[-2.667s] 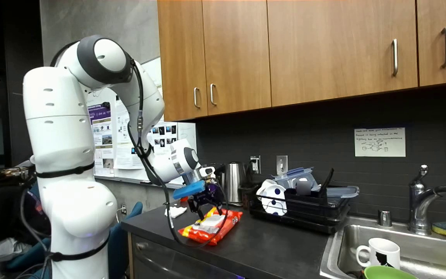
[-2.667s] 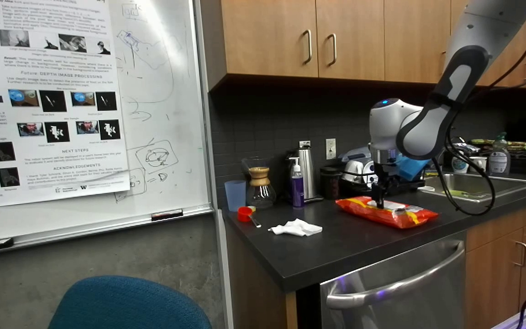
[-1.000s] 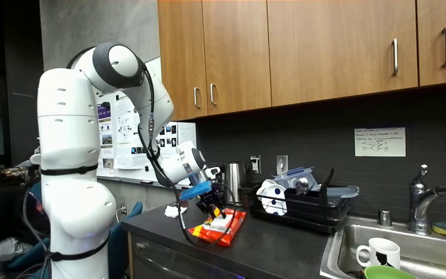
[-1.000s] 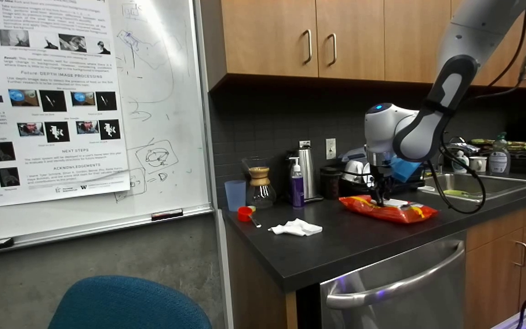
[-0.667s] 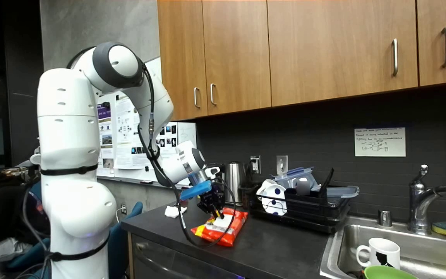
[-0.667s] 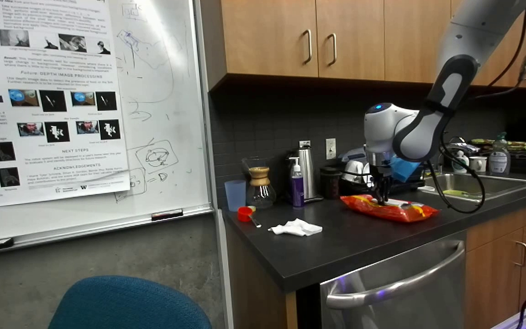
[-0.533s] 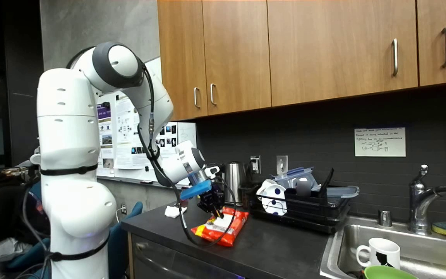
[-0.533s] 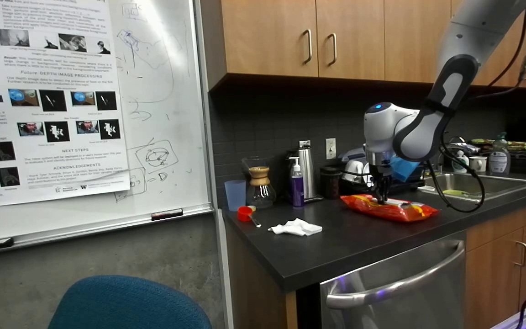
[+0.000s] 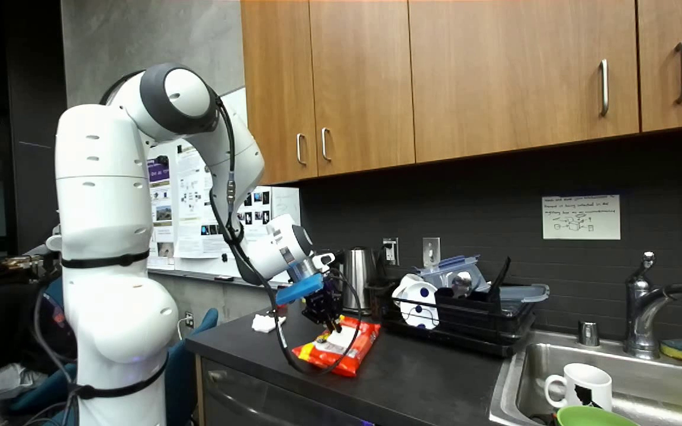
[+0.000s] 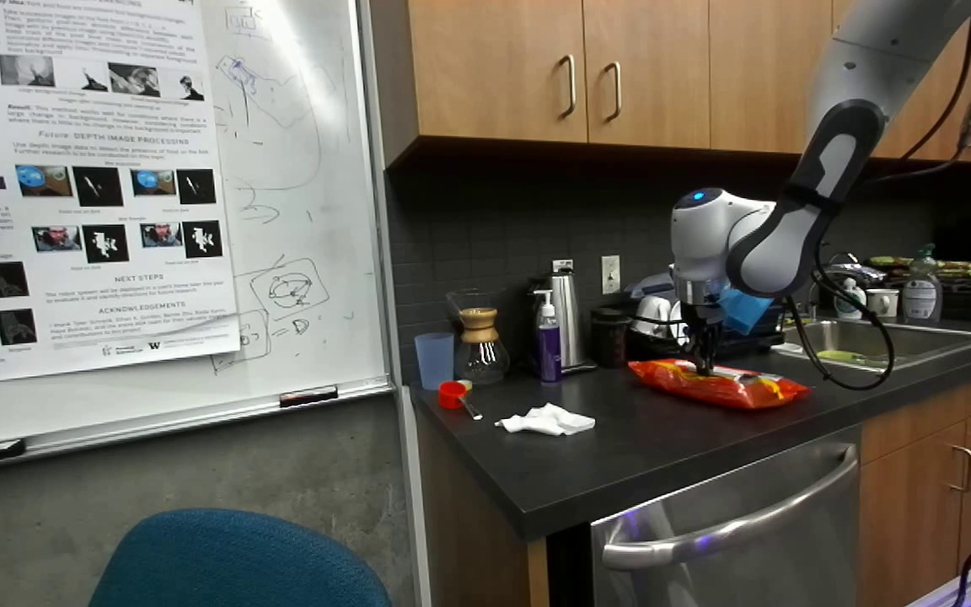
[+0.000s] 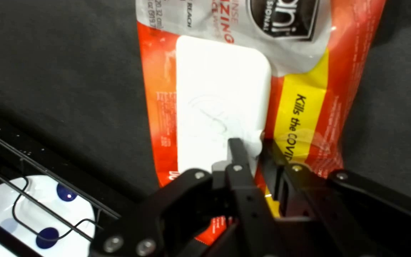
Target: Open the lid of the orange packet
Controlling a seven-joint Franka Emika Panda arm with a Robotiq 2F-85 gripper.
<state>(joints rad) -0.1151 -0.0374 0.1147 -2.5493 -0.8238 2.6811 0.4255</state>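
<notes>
Plainly, orange packet: lay on the counter, a crumpled white sheet at its nine o'clock in an exterior view.
White lid: sat on the packet, rounded tab at four o'clock, wrist view.
Gripper: fingers stood narrowly apart, that tab showing between; pinched or not, I could not tell.

You have one orange-red plastic packet, one white rectangular lid, two black fingers, one purple pump bottle, one translucent blue cup.
</notes>
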